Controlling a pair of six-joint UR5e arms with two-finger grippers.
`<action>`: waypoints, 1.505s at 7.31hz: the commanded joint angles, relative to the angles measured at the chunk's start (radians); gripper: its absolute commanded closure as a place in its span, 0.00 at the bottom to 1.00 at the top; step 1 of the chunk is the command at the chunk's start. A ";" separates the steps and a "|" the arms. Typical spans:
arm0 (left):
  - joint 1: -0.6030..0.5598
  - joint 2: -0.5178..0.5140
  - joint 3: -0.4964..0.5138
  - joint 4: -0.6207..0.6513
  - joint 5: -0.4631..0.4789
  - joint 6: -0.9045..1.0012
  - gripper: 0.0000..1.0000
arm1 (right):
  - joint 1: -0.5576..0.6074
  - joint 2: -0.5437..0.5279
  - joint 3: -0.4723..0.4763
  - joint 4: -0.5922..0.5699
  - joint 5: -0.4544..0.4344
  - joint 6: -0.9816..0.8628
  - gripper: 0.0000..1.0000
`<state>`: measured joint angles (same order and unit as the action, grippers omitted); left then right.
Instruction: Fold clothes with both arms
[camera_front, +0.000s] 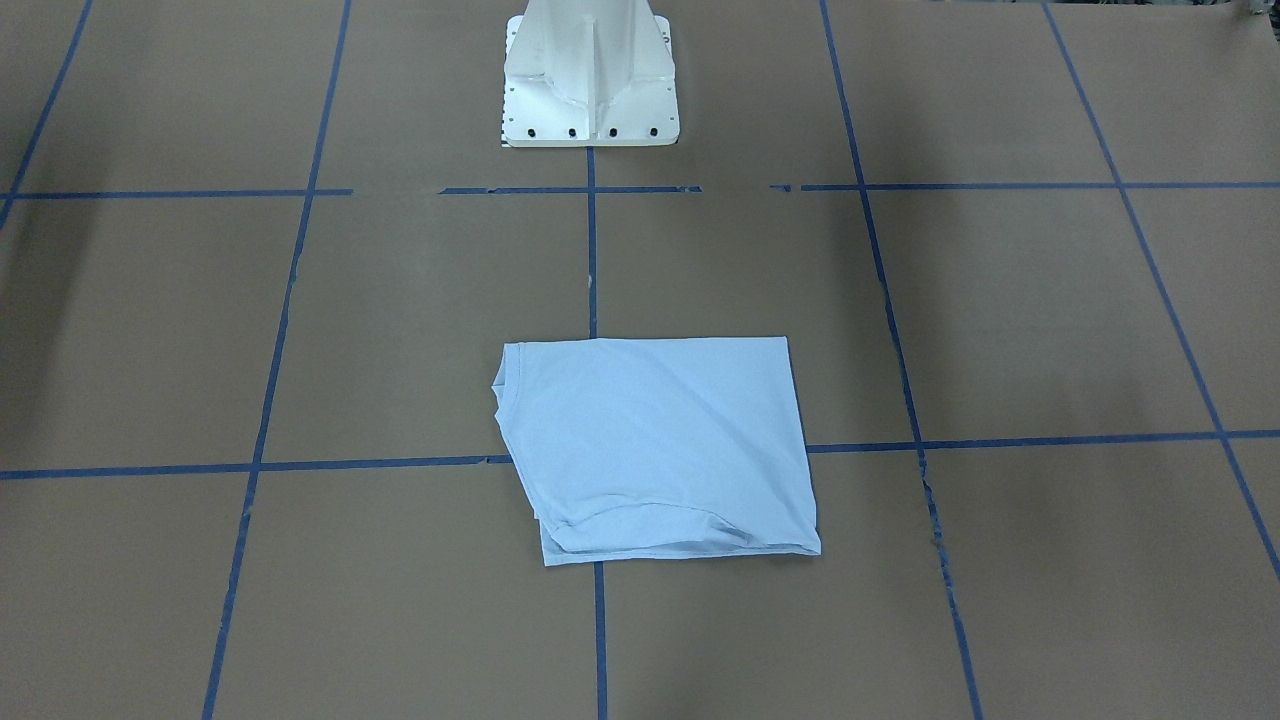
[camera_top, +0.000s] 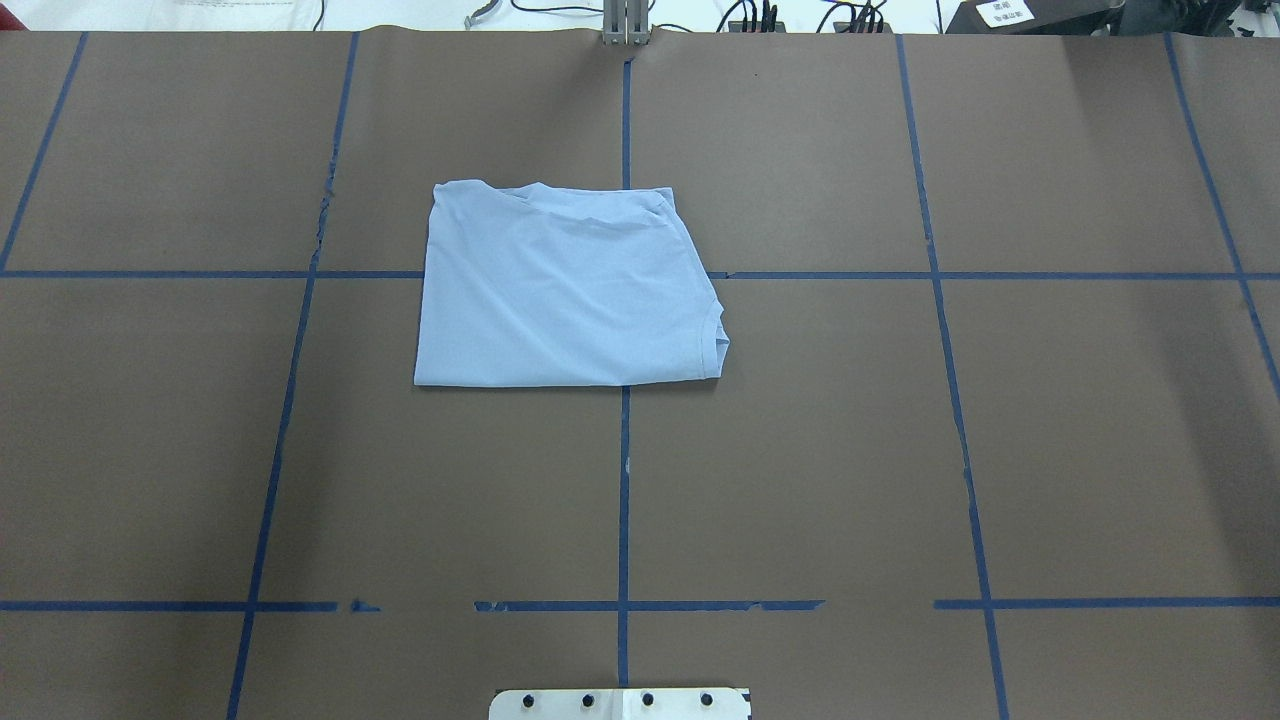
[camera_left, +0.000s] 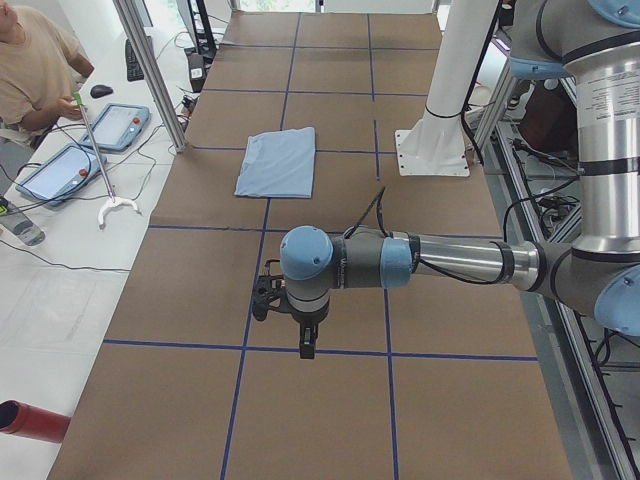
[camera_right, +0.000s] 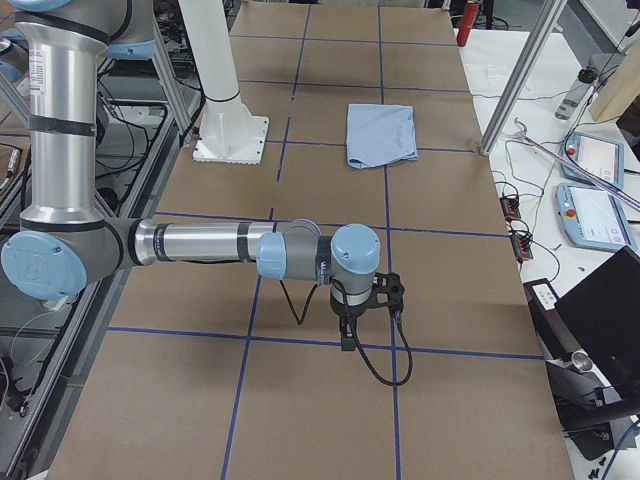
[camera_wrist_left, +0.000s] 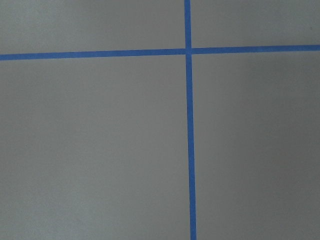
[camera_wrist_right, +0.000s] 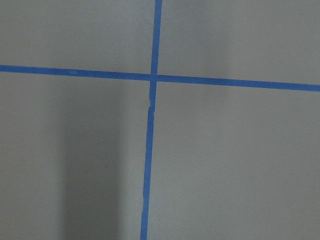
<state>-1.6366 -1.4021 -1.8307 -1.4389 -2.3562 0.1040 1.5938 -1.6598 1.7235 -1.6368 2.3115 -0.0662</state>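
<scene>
So the T-shirt sits mid-desk, closer to the far edge (the operators' side) than to the robot's edge, and a bit over toward the robot's left end. More of it lies left of the centre tape line than right of it.

Both arms are way out at the two ends of the desk and only show up in the side cameras. The left claw hangs pointing down over a tape crossing, well apart from the shirt, and the right claw does the same at the other end. I honestly can't tell if either is spread or pinched from those angles. Neither seems to have any cloth in it. Both wrist cams show only brown paper and blue tape.

What matters for any next move: the shirt lies inward from both claws, toward the middle of the desk. Its long axis runs end to end along the desk, so each arm would come at a short side. My guess is the left arm has the slightly shorter reach.

The shirt itself is light blue and already folded into a flat, roughly rectangular packet. The collar peeks out at the corner nearest the robot's right, that short side slants a bit, and there are soft diagonal creases on top. No logo showing. It looks basically finished, with maybe one more fold left.
</scene>
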 joint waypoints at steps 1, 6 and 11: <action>0.001 0.000 0.001 0.000 0.000 -0.001 0.00 | 0.000 0.002 0.002 0.000 0.000 0.003 0.00; 0.001 0.000 0.004 0.002 0.000 -0.001 0.00 | 0.000 0.003 0.001 0.002 0.043 -0.007 0.00; 0.000 0.000 -0.002 0.000 0.000 -0.001 0.00 | 0.001 -0.002 0.004 0.002 0.040 -0.003 0.00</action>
<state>-1.6367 -1.4021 -1.8319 -1.4378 -2.3556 0.1028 1.5940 -1.6593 1.7253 -1.6341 2.3420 -0.0748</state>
